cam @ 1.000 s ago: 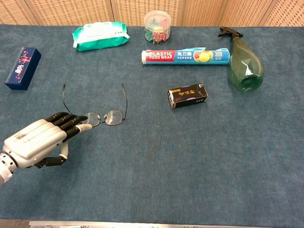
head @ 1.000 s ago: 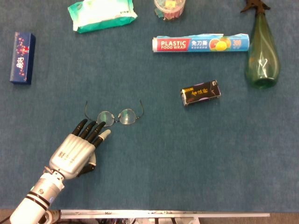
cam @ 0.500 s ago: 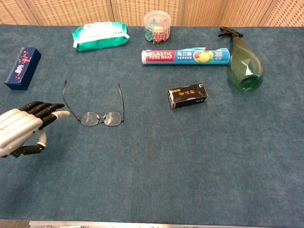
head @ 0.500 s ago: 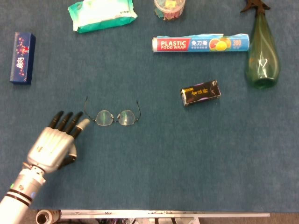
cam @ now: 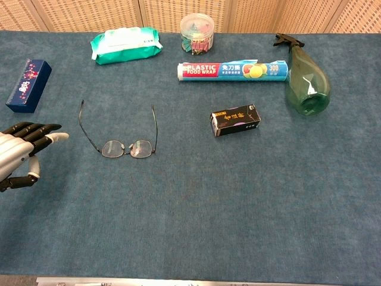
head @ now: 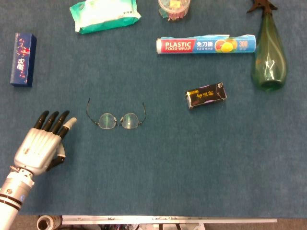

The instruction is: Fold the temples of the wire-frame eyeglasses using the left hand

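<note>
The wire-frame eyeglasses (head: 117,120) (cam: 125,148) lie on the blue table with both temples unfolded, pointing toward the far side. My left hand (head: 41,143) (cam: 21,151) hovers low at the left, well apart from the glasses, palm down with fingers stretched out and holding nothing. Its fingertips (head: 57,118) point toward the far side, a short gap left of the left temple. My right hand appears in neither view.
A dark blue box (head: 22,59) lies at far left, a green wipes pack (head: 104,14) and a clip jar (head: 174,8) at the back. A food wrap roll (head: 205,45), green spray bottle (head: 269,55) and small black box (head: 206,95) sit to the right.
My left hand has drawn back to the left, away from the glasses it was touching a second ago. The glasses shifted slightly and now lie free with temples spread.
</note>
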### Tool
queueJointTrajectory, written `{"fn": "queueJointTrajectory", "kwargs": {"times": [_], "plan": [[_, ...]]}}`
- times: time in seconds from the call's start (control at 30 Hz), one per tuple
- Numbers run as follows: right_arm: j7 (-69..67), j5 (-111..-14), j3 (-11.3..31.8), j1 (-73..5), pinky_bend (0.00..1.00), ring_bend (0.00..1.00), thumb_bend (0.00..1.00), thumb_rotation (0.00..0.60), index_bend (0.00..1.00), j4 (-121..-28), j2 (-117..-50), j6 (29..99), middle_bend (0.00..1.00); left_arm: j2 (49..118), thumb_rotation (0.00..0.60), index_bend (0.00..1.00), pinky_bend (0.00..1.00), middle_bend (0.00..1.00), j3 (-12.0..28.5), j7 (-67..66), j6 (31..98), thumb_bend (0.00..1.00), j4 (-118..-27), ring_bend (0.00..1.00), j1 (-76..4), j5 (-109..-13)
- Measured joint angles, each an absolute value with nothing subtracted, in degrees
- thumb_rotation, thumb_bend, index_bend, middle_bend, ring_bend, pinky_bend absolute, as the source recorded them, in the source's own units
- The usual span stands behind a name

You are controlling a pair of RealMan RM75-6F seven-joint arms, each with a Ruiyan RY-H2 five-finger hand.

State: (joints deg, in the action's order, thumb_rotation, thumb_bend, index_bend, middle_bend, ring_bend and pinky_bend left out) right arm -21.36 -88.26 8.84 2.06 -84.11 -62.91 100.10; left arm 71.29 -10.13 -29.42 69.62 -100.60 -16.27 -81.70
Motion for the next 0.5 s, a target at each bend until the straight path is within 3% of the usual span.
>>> {"fn": "queueJointTrajectory", "kwargs": {"times": [0.27, 0.4, 0.5], "plan": [[-21.4, -88.2, 8.9, 2.1, 0.38, 0.23, 0.19, 0.6, 0.33, -84.1, -62.9, 100.1, 0.29, 70.9, 0.357, 0.07, 0.0, 0.0, -7.5, -28.5, 69.7, 0.87, -99.5, 0.0, -16.3, -79.9], [-21.2, -88.4, 8.8, 2.1, 0.38, 0.23, 0.19, 0.6, 0.33, -84.2, -62.9, 100.1, 0.29, 71.6, 0.578, 0.07, 0.0, 0.0, -5.3, -27.3, 70.3, 0.81, -98.7, 0.0, -16.4, -78.7], [-21.1, -88.5, 8.8, 2.1, 0.38, 0.23, 0.19, 0.6, 0.33, -84.2, -62.9, 100.2, 0.29, 72.9, 0.6, 0.07, 0.0, 0.0, -3.0, -26.8, 71.6, 0.69, -97.6, 0.0, -16.4, -77.6]]}}
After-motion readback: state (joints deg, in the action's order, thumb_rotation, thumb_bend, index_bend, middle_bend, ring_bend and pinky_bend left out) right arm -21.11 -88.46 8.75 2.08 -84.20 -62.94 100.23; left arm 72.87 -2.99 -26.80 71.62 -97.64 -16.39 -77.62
